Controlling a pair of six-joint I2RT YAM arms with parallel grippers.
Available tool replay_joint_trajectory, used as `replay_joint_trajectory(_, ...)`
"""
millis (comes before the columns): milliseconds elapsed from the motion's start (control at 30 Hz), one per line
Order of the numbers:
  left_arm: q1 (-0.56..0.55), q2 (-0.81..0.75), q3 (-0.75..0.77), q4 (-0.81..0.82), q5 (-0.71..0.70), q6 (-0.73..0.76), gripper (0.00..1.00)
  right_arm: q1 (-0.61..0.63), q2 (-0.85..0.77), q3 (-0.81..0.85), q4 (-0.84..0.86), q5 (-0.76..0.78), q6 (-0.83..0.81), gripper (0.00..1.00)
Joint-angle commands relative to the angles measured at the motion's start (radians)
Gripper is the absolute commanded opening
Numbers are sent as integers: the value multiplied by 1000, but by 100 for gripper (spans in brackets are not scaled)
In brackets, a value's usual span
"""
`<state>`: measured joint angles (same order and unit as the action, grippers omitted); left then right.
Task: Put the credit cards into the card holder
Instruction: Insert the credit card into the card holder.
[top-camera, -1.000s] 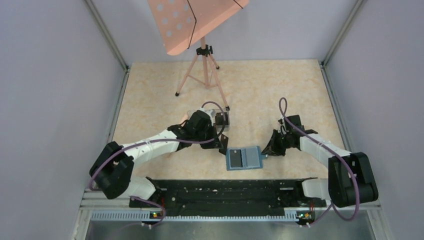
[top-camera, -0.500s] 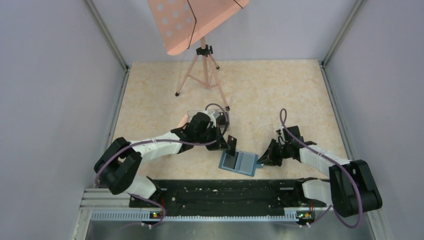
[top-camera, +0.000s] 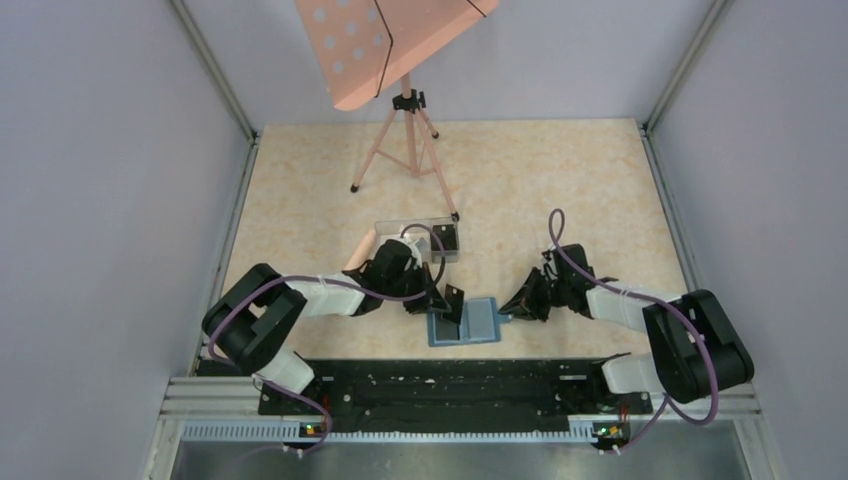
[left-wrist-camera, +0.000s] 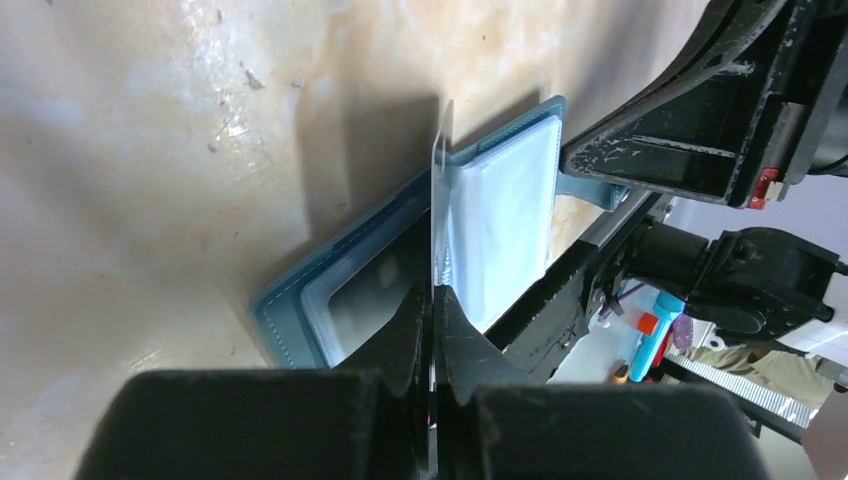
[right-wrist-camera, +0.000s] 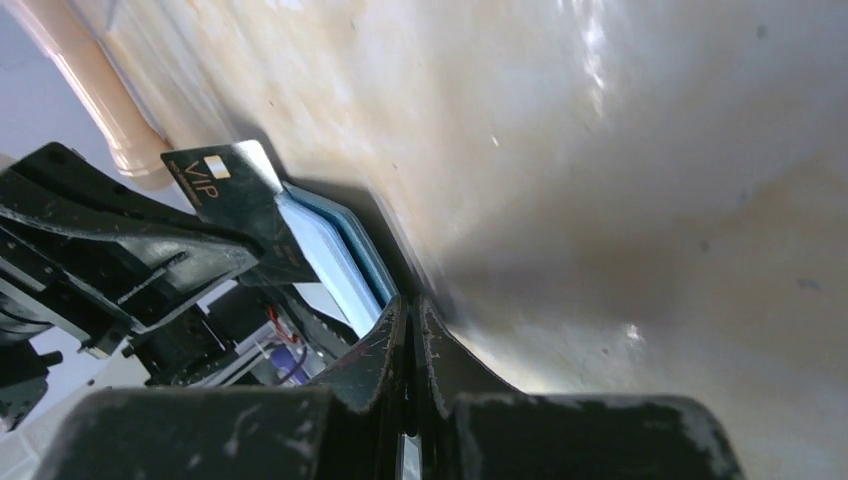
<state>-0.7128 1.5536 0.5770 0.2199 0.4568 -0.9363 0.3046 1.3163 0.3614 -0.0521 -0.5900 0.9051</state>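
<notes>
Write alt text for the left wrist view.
The left gripper pinches a credit card edge-on over the open teal card holder lying on the beige table. The right gripper sits at the holder's snap tab.

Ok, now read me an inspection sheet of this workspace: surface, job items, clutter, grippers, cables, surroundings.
Surface: beige marbled table top, no spills seen.
Job's things: teal card holder lies open near the front edge; one black card stands on edge over its left half.
Clutter: clear plastic box behind the left arm, with a dark item at its right end.
Grippers: left gripper shut on the card; right gripper shut on the card holder's tab.
Cables: purple cables loop over both arms, clear of the card holder.
Surroundings: pink music stand at the far edge; grey walls.
</notes>
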Motion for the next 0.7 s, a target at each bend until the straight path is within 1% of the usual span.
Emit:
replay_joint_trajectory(0, 6, -7, 9, 77, 7, 11, 0, 7, 41, 56, 144, 12, 54, 0)
replay_joint_trajectory(167, 33, 7, 52, 55, -3, 39, 0, -36, 90, 77, 202, -11, 78, 0)
replay_joint_trajectory(300, 55, 69, 171, -14, 18, 99, 0, -124, 98, 82, 204, -32, 57, 0)
replay_joint_trajectory(433, 48, 108, 283, -52, 61, 136, 0, -223, 84, 67, 177, -62, 23, 0)
replay_joint_trajectory(500, 48, 102, 303, -57, 68, 138, 0, -281, 60, 38, 172, -72, 19, 0)
replay_joint_trajectory(600, 48, 93, 312, -67, 81, 137, 0, -331, 15, -15, 159, -89, 18, 0)
replay_joint_trajectory(667, 45, 88, 302, -71, 83, 135, 0, -333, -17, -55, 147, -98, 25, 0)
